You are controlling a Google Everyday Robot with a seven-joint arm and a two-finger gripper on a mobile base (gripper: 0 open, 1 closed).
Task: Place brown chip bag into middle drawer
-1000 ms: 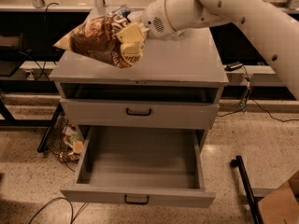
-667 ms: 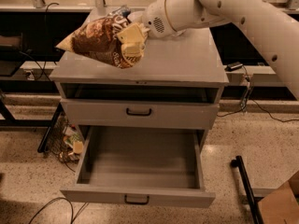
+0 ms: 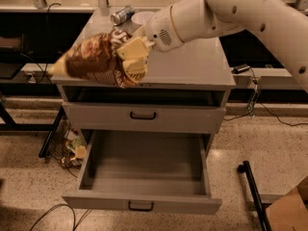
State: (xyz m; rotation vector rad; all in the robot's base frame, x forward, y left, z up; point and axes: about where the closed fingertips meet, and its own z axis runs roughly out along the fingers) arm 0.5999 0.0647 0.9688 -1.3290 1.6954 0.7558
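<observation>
My fingers pinch the brown chip bag at one end, so it juts out beyond them, lifted off the desk edge; the middle drawer stands open below them and nearer the camera, ready to take it.

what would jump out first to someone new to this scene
A big white arm reaches in from the upper right, its gripper clamped on the brown chip bag over the front left edge of the cabinet top. Below, the middle drawer stands pulled wide open and bare. A small silver can lies at the back of the top.
</observation>
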